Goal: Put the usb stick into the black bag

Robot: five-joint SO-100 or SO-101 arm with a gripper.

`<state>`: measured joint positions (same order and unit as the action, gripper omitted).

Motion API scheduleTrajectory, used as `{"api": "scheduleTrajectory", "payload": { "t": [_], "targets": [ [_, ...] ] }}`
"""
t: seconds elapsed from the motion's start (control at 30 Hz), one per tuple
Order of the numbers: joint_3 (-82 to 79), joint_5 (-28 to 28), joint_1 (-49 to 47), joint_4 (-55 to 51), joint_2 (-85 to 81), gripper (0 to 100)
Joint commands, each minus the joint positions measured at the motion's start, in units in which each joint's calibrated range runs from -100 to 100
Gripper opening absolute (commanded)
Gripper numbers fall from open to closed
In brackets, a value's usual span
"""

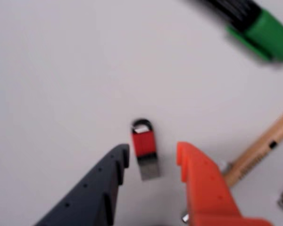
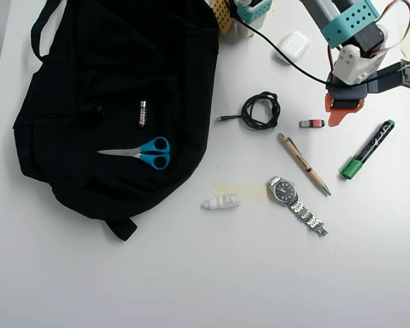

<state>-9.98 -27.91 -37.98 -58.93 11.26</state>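
The usb stick [image 1: 145, 149] is red with a black loop end and a silvery tip, and it lies flat on the white table. In the wrist view it sits between my dark grey finger [image 1: 111, 174] and my orange finger [image 1: 198, 179], touching neither. My gripper [image 1: 152, 153] is open and empty, low over the stick. In the overhead view the stick [image 2: 311, 124] lies just left of my gripper [image 2: 333, 117]. The black bag [image 2: 89, 82] lies floppy at the far left, well away from the stick.
On the bag lie blue scissors [image 2: 147, 152] and a small patterned cylinder [image 2: 143, 113]. Near the stick are a coiled black cable [image 2: 260, 111], a wooden pen [image 2: 304, 164], a green marker [image 2: 367, 149], a wristwatch [image 2: 287, 191], a small white dropper bottle and a white case [image 2: 292, 46].
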Motion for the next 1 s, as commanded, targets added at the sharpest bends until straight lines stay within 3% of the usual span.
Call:
{"api": "scheduleTrajectory", "payload": {
  "t": [0.0, 0.97],
  "targets": [
    [1.9, 0.3, -1.0, 1.0, -0.4, 13],
    [1.2, 0.3, 1.0, 5.4, 6.8, 20]
  ]
}}
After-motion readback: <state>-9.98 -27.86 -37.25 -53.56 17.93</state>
